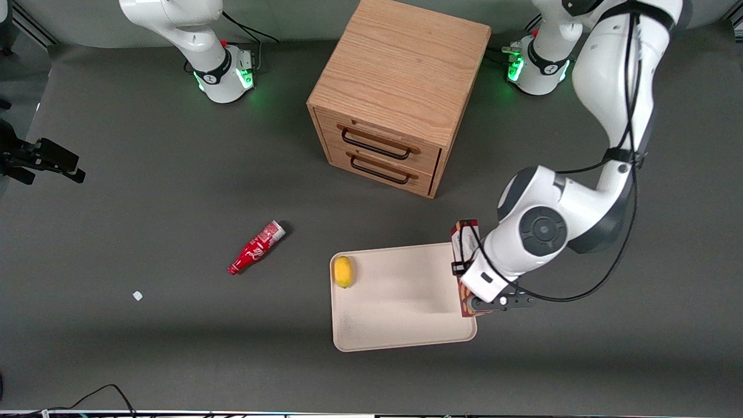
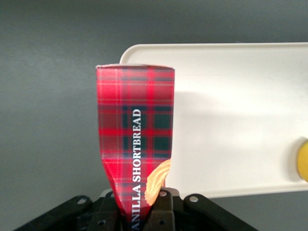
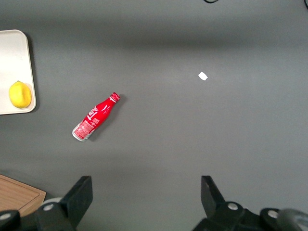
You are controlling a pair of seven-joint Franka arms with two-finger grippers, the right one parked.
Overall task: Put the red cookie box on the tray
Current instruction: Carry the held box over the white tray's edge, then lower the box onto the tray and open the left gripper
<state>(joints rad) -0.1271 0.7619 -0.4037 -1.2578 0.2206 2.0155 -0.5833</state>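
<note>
Gripper [image 2: 139, 211] clamped on red cookie box [image 2: 135, 139], held above tray [image 1: 400, 325] edge at working arm's end. Risk: early release drops box across rim, half off tray; lemon [image 1: 343, 271] well apart.

The left arm is bent low, its tool [image 1: 473, 302] clamped shut, pointing down.

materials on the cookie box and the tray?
Red cookie box, held in the gripper over the tray's edge: printed cardboard by the look, slightly glossy, its walls pinched inward at the fingers. Tray: matte cream, rounded moulded rim; probably plastic or pressed fibre, can't tell which.
</note>
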